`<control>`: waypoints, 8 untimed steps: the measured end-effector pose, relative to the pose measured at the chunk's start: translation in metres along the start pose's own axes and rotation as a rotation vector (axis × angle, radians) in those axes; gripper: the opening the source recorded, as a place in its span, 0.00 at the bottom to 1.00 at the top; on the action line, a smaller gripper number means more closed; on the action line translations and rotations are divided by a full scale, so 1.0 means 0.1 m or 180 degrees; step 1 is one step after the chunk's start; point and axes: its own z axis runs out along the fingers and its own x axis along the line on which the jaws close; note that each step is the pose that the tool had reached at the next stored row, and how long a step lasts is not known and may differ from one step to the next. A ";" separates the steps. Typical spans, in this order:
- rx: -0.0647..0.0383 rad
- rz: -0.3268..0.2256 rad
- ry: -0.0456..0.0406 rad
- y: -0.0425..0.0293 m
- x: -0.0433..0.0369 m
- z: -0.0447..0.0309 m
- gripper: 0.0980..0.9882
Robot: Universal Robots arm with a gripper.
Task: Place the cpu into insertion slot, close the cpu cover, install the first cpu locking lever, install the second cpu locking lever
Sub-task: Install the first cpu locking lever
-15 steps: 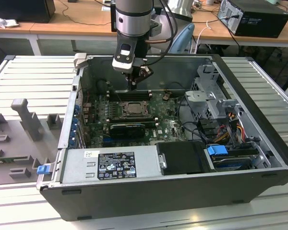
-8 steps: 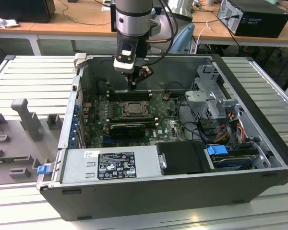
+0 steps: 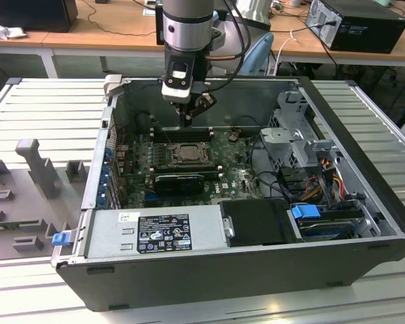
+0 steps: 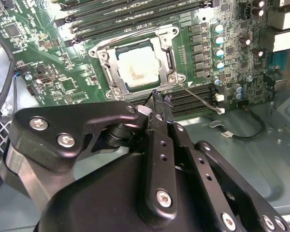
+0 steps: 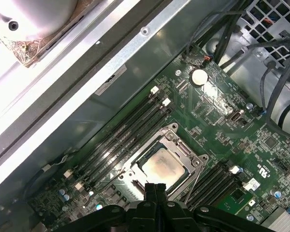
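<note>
Pale, smudged square cpu [image 4: 137, 68] framed by silvery cpu cover [image 4: 102, 58], end effector [image 4: 158, 97] pinched closed, empty

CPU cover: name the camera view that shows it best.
The second wrist view: the cpu cover lies close, its silvery frame and window plain around the cpu. The first wrist view shows it with one corner behind the gripper. The exterior view shows it far off, inside the case.
</note>
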 end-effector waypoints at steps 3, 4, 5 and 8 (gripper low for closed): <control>0.0001 -0.0037 0.0002 0.000 0.000 0.000 0.01; 0.0002 -0.0049 0.0003 0.000 0.000 0.000 0.01; 0.0002 -0.0060 0.0003 0.000 0.000 0.000 0.01; 0.0003 -0.0098 0.0005 0.000 0.000 0.000 0.01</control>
